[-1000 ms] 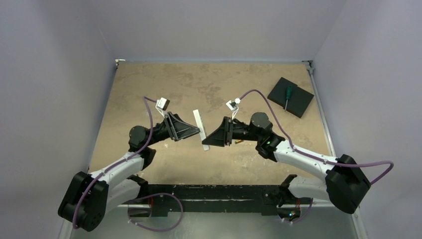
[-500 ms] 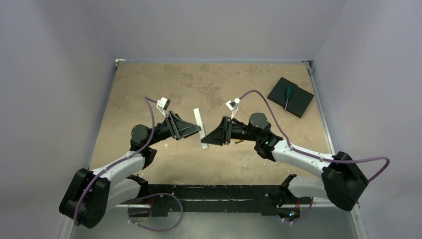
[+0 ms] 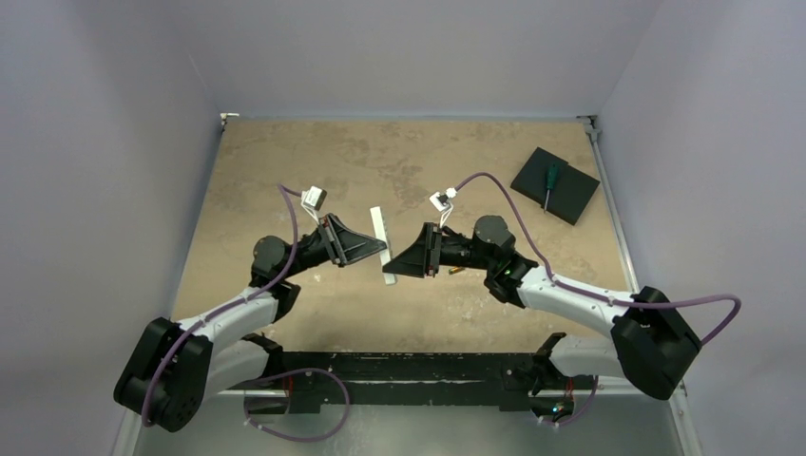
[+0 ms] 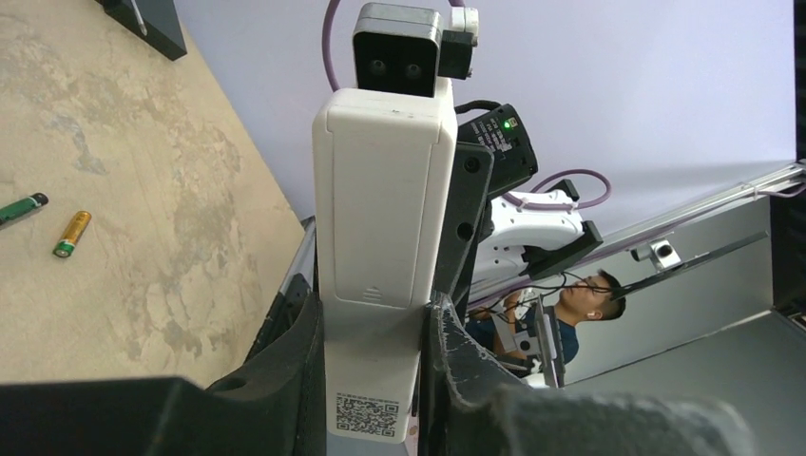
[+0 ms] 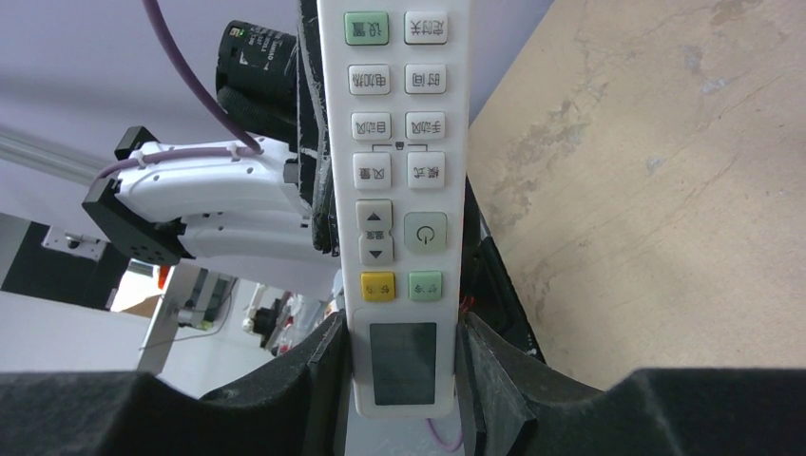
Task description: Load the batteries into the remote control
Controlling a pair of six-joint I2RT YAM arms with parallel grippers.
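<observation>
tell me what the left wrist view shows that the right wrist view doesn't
Only left wrist: the back of the remote, cover on, plus a gold battery and a green battery lying on the table. Only right wrist: the remote's buttons and small screen. Both: the remote, held by the left gripper and right gripper.

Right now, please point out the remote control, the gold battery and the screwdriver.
remote control (image 4: 380, 209), left wrist view, on its back cover.
gold battery (image 4: 72, 234), left wrist view, on its middle.
screwdriver (image 3: 549, 177), top external view, on its green handle.
</observation>
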